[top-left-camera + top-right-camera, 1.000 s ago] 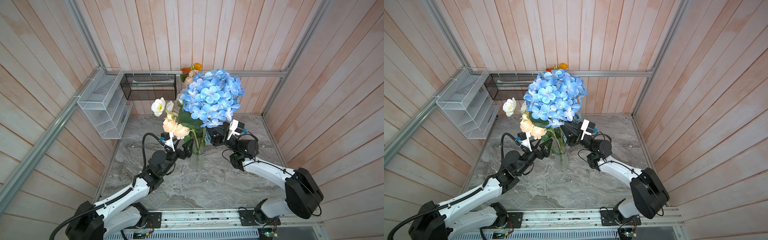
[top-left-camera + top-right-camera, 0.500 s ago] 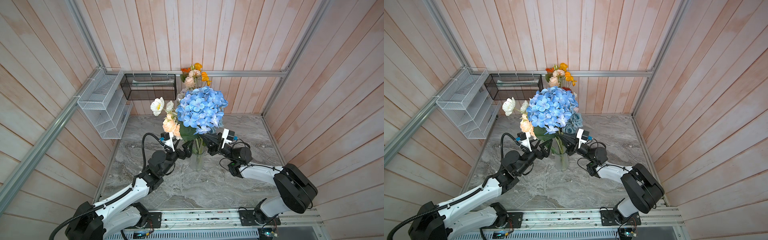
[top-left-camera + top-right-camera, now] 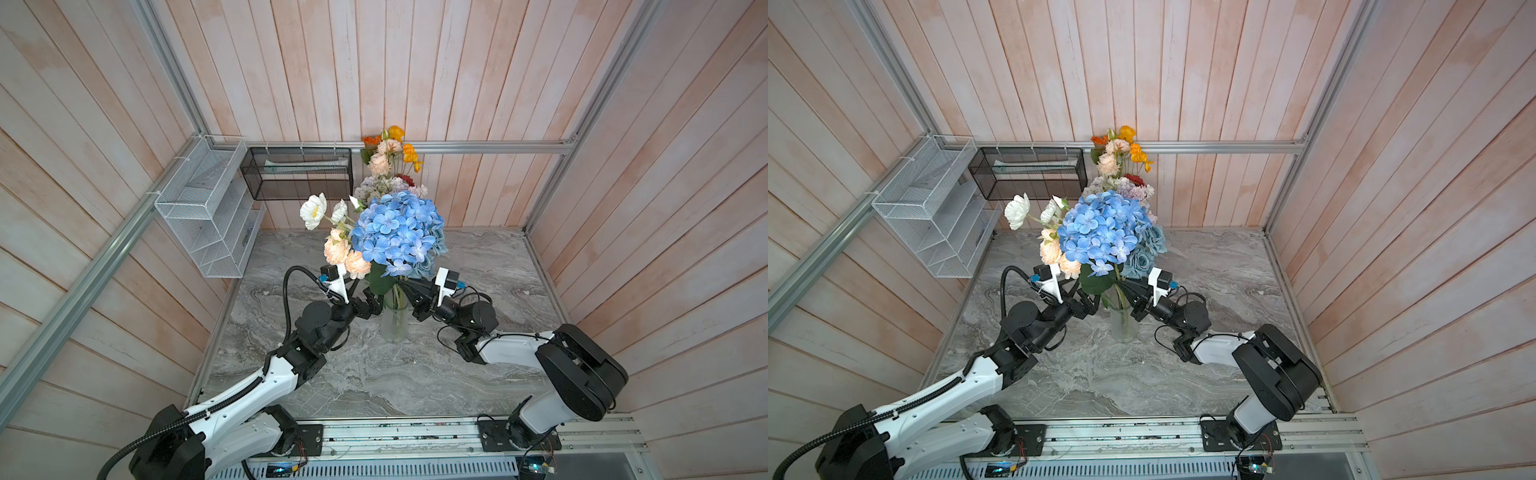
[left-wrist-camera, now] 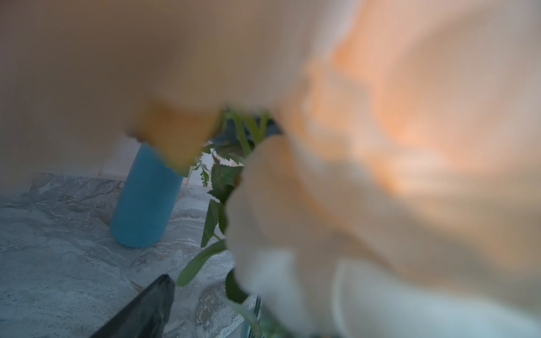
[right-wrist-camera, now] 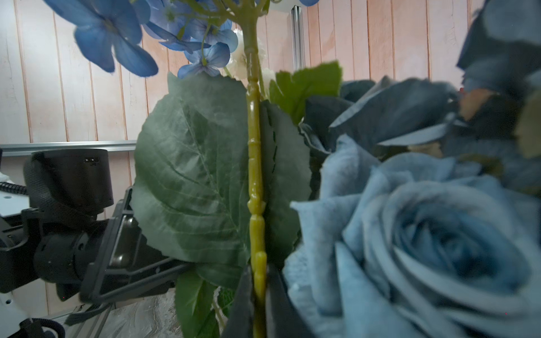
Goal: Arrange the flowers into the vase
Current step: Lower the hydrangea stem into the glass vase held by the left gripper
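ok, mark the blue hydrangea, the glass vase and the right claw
blue hydrangea (image 3: 395, 232): in a top view, middle of the bloom cluster.
glass vase (image 3: 394, 326): in a top view, lower part of its clear wall.
right claw (image 5: 259, 304): right wrist view, between the fingertips, shut on the hydrangea's stem.

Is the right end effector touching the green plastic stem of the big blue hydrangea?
Touching. The right wrist view shows the right end effector shut on the green plastic stem, its dark jaws pressed against both sides.
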Available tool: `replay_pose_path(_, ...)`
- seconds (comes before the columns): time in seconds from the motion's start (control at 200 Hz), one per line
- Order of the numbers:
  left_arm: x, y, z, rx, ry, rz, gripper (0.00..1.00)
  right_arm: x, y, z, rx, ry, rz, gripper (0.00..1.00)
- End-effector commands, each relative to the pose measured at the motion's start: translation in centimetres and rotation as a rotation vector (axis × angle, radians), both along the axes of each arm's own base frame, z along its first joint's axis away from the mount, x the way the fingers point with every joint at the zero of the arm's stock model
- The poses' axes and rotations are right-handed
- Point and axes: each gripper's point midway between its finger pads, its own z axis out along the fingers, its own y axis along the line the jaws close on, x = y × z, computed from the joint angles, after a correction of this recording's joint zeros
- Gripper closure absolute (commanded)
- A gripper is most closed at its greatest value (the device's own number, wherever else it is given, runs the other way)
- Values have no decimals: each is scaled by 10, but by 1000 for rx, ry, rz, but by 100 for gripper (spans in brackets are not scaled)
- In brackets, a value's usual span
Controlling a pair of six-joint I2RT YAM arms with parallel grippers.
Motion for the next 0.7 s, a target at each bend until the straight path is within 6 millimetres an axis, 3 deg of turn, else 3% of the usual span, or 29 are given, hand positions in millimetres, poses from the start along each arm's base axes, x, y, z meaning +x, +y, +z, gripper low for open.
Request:
replay_pose_path(0.0, -1, 6, 1, -11, -3, 15, 0, 2, 9, -25, -63, 45, -6, 100)
replay_pose_path(0.25, -1, 6, 1, -12, -5, 17, 0, 1, 12, -50, -118, 83, -21, 100)
replay_pose_path(0.555, -1, 6, 3, -16, -7, 14, 0, 2, 13, -58, -169, 102, -38, 100)
replay_pose_path(0.695, -2, 6, 3, -16, -6, 14, 0, -2, 11, -53, -180, 108, -32, 77)
